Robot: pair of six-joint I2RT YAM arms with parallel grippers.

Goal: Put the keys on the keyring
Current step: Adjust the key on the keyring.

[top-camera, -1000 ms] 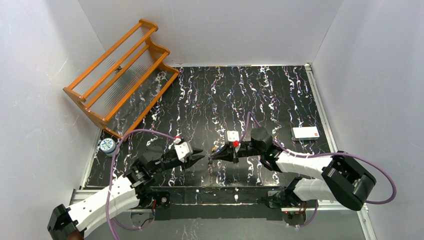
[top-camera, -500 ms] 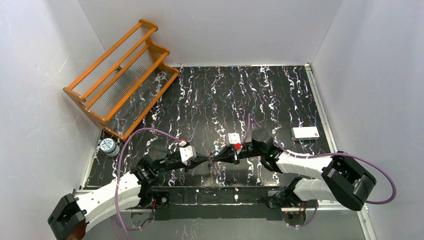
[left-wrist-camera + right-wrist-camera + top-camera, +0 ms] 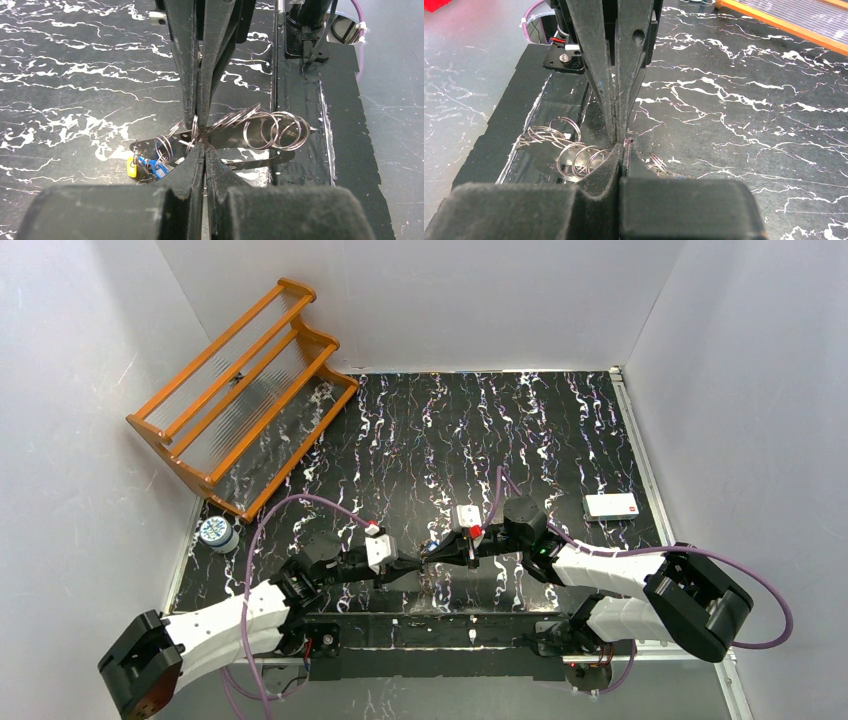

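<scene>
Jaws of the right gripper [image 3: 435, 552] are pressed together on a loop of the keyring [image 3: 272, 131], a bunch of linked silver wire split rings held low over the near edge of the black, white-veined marble-pattern table [image 3: 560, 430]. The left gripper [image 3: 408, 562] meets it tip to tip, fully closed too, its tips against the same bunch; whether they pinch a wire I cannot tell. Tiny keys [image 3: 150, 165] with blue and yellow heads dangle from the rings on the side toward the table's middle. An orange wooden rack [image 3: 240, 390] stands at the far left.
</scene>
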